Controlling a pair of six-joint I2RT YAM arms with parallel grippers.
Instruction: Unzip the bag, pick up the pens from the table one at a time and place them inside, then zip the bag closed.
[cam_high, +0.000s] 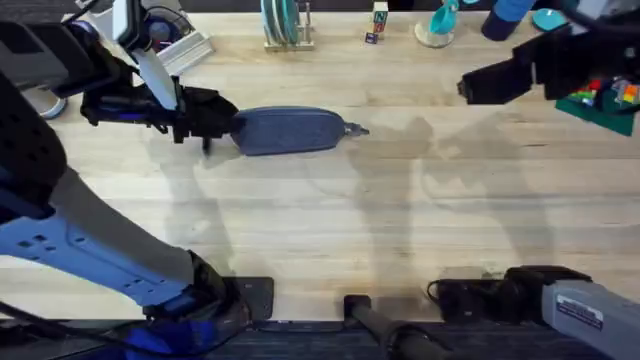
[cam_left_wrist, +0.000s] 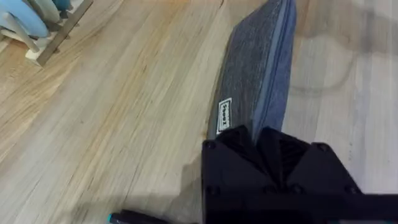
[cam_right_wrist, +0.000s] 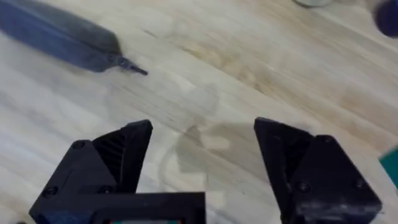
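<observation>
My left gripper is pinched shut on the near end of the grey-blue pencil pouch, the fingers closing on the fabric just beside its small white label. I judge I hold it there to anchor the pouch, so that it will not slide along the table when the zipper is drawn. The pouch lies flat on the far left part of the tabletop, long axis across the view, its zipper line running away from my left fingers toward the pull tab at the opposite end. By my left wrist view, a slim dark pen with a teal tip lies on the wood close under that arm, near the held end of the pouch. My right gripper hangs wide open and empty above bare wood, well apart from the pouch, with the pull tab pointing toward it. That placing suits a reach for the tab. The zipper looks closed along its length, so I judge that unzipping is not yet done.
</observation>
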